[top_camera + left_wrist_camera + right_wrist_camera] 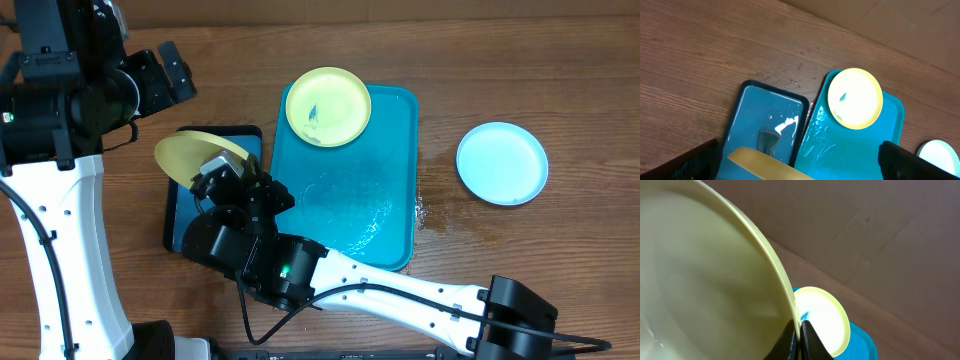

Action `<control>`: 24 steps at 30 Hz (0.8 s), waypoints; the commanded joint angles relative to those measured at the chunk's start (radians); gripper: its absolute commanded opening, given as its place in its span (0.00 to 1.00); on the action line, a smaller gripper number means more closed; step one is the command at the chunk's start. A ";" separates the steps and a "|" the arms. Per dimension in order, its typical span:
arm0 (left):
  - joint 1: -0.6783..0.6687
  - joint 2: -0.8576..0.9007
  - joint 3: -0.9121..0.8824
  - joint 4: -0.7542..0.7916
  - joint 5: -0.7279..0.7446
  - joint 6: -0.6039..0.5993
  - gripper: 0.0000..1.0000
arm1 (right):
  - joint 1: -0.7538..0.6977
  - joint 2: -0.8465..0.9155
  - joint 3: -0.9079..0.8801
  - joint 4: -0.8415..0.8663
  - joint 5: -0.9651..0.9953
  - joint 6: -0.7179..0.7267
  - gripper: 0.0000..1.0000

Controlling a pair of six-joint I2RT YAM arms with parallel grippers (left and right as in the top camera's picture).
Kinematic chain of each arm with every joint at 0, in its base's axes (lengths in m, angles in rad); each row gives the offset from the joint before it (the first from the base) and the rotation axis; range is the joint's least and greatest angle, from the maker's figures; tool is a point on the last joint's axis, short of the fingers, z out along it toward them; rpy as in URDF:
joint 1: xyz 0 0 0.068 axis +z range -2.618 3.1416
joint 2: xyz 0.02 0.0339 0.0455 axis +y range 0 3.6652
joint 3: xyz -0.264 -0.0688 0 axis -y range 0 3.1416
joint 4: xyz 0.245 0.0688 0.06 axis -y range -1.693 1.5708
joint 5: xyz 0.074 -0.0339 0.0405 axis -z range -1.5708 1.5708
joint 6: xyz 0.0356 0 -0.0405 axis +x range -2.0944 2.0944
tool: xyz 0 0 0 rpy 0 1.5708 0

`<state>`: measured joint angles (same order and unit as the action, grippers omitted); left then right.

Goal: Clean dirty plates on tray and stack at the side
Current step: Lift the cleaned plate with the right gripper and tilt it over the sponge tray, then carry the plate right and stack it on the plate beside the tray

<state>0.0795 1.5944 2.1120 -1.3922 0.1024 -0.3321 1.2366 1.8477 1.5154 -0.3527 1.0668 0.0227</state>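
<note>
The yellow plate (190, 152) hangs tilted over the small tray (765, 120), with my right gripper (799, 332) clamped on its rim. I judge it light, stiff and wet-slick, so a rim pinch suits. My left gripper (172, 68) hovers, fingers apart.

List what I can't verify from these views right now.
Held yellow plate: smears unclear. The right gripper covers part overhead, the right wrist view is too close, and the left wrist edge crops it.
Small tray: largely under that plate and gripper overhead.
Blue plate: cropped by the left wrist frame corner.
</note>
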 commanded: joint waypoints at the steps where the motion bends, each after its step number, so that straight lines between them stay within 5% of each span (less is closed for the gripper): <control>1: 0.005 0.002 0.006 0.002 0.014 0.022 1.00 | -0.013 -0.002 0.018 -0.007 0.019 0.100 0.04; 6: 0.005 0.002 0.006 0.002 0.014 0.022 1.00 | -0.079 -0.027 0.018 -0.104 -0.178 0.342 0.04; 11: 0.005 0.002 0.006 0.002 0.014 0.022 1.00 | -0.331 -0.146 0.018 -0.299 -0.660 0.680 0.04; 18: 0.005 0.002 0.006 0.002 0.014 0.022 1.00 | -0.926 -0.288 0.018 -0.500 -1.232 0.704 0.04; 24: 0.005 0.002 0.006 0.002 0.014 0.022 1.00 | -1.426 -0.269 -0.007 -0.727 -1.330 0.589 0.04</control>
<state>0.0795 1.5944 2.1120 -1.3922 0.1028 -0.3321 -0.0780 1.5837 1.5181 -1.0409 -0.1139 0.6594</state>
